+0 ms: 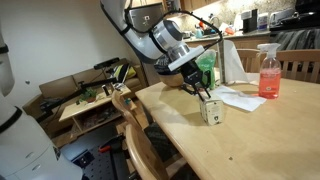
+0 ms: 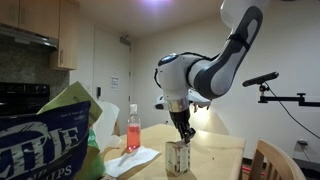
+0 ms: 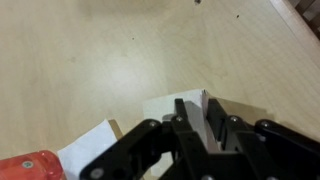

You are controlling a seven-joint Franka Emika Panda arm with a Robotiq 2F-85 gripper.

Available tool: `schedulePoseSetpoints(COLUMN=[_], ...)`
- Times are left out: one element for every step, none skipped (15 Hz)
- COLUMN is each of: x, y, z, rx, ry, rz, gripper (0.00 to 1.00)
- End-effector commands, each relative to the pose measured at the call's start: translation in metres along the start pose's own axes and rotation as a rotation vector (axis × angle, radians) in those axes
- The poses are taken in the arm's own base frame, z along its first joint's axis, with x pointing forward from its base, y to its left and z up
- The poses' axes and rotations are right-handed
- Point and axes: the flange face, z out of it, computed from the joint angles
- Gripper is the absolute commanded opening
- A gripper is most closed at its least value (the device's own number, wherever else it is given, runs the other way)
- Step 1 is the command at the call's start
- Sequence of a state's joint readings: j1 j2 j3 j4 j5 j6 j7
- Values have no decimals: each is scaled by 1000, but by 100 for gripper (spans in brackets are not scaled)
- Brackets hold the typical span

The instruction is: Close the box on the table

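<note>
The box [image 1: 212,111] is a small cream-white carton standing upright on the wooden table [image 1: 255,145]. It also shows in an exterior view, the box [image 2: 178,158] under the arm. My gripper [image 1: 204,95] comes down onto its top from above. In the wrist view the two black fingers [image 3: 181,112] stand close on either side of a raised white top flap [image 3: 204,95] of the box [image 3: 160,108]. The gripper [image 3: 197,102] is part open around that flap. The box's inside is hidden by the fingers.
A pink spray bottle [image 1: 269,72] and flat white paper [image 1: 236,97] lie just behind the box. A green object [image 1: 207,68] stands further back. A wooden chair [image 1: 135,135] sits at the table's near edge. A chip bag [image 2: 50,140] fills one foreground.
</note>
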State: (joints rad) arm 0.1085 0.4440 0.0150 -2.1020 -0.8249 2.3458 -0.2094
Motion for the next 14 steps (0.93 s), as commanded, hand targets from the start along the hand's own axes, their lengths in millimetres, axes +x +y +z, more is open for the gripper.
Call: schedulePoseSetpoints(x=[5,5,5,6,6,6,7,7,8,8,9,10,11,13], y=[4,3,3,3,3,4,4,4,4,4,3,3,3,2], z=[-3,-3,-3,-3,-2,-2,-1,-1,0,0,-1,-2,-3,-5], rx=[-16,-16,-16,-16,-16,-16,-15,-14,-12,-14,-16,-19,-22,-28], ry=[-37,-40,-43,-45,-46,-48,-50,-52,-52,-55,-57,-61,-65,-72], rz=[-16,-18,-19,-20,-20,-20,-20,-22,-25,-26,-28,-30,-34,-39], gripper=[30,30,30,30,31,30,30,29,32,31,31,31,31,32])
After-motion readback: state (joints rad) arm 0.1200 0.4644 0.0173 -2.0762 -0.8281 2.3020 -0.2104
